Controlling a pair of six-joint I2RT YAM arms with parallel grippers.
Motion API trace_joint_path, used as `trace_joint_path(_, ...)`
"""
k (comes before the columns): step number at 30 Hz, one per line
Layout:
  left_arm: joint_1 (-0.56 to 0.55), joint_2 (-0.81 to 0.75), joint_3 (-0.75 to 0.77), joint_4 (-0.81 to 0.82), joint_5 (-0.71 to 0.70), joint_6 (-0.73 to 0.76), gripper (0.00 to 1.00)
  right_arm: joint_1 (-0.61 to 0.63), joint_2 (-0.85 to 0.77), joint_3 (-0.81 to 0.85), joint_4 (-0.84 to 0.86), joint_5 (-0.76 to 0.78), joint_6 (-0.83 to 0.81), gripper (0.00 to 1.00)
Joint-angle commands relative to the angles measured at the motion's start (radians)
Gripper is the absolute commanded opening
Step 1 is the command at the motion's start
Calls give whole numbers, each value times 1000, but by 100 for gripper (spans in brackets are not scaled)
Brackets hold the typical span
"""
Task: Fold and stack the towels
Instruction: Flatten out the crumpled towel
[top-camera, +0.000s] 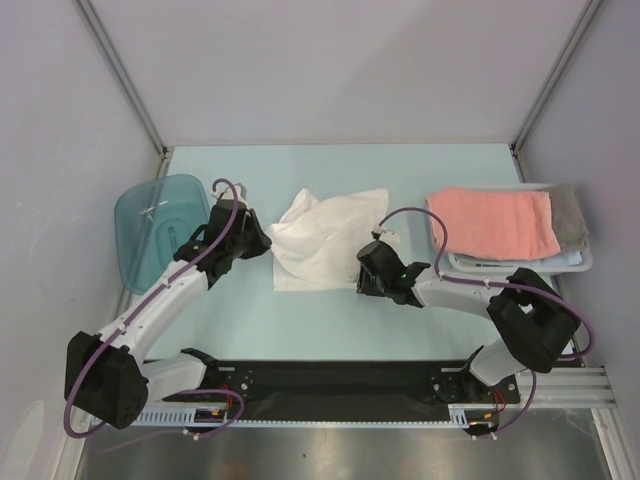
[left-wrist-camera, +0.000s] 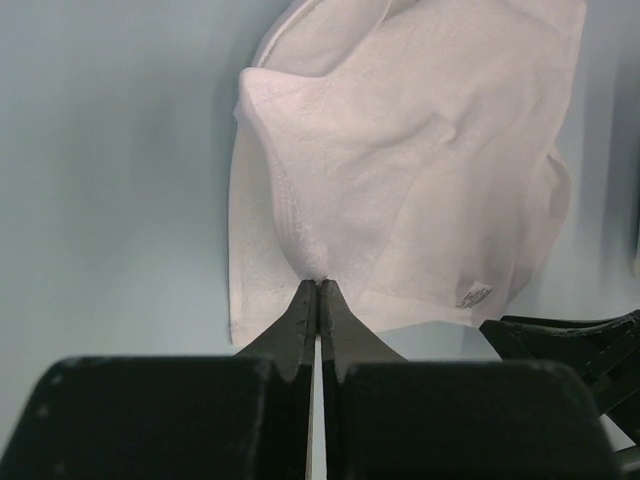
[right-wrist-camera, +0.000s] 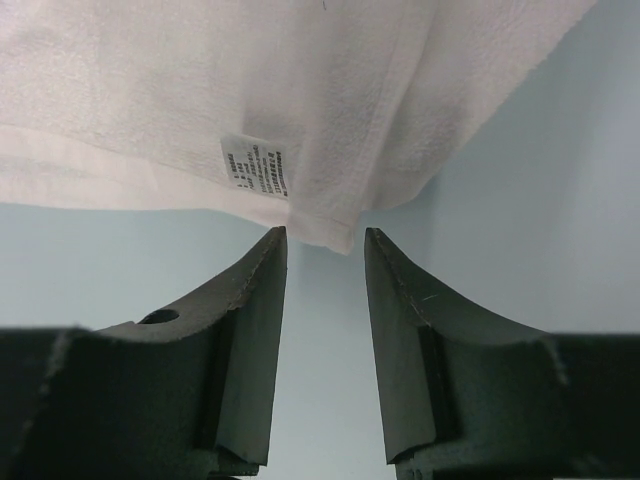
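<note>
Pale teal worktop (top-camera: 330, 320) carried a crumpled white towel (top-camera: 320, 240) at its centre. At three o'clock from it we saw the salmon-pink towel (top-camera: 495, 222) folded over a grey towel (top-camera: 570, 215), and at nine o'clock a blue tub (top-camera: 155, 225). Our left tool (left-wrist-camera: 318, 285) was clenched on a ridge of the white towel. Our right tool (right-wrist-camera: 325, 245) stood released, its tips flanking a corner near the label (right-wrist-camera: 255, 165).

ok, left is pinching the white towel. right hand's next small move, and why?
Probably ease the right hand slightly forward and close it. It stands open with a corner of the white towel, by the label, just at its fingertips, while the left hand is shut on the towel's other side.
</note>
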Motion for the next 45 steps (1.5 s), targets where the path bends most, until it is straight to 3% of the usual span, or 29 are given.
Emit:
trace_joint_path(1,-7,-22,-8,35,20,12,0,5,28,0,53,23,21,41)
trace_joint_path(10,-7,-22,-6,34,26,14,0,7,56,-4,76,42,34,38)
trace_joint_path(14,-7,-27,-6,30,26,18,0,7,43,-7,72,49,35,19)
trace_joint_path(20,-7,-34,9,12,41,52,0,4,-44,-3,5,34,20,1)
trace_joint_path(27,-7,-79,66,-49,44,123,0,-16,-259,40,-143,40,-47,0)
trace_joint_path(33,-7,-82,234,-121,32,253,1,-62,-352,247,-256,113,-249,0)
trace_joint_path(45,-35,-120,647,-120,-40,442,0,-116,-355,725,-204,193,-630,0)
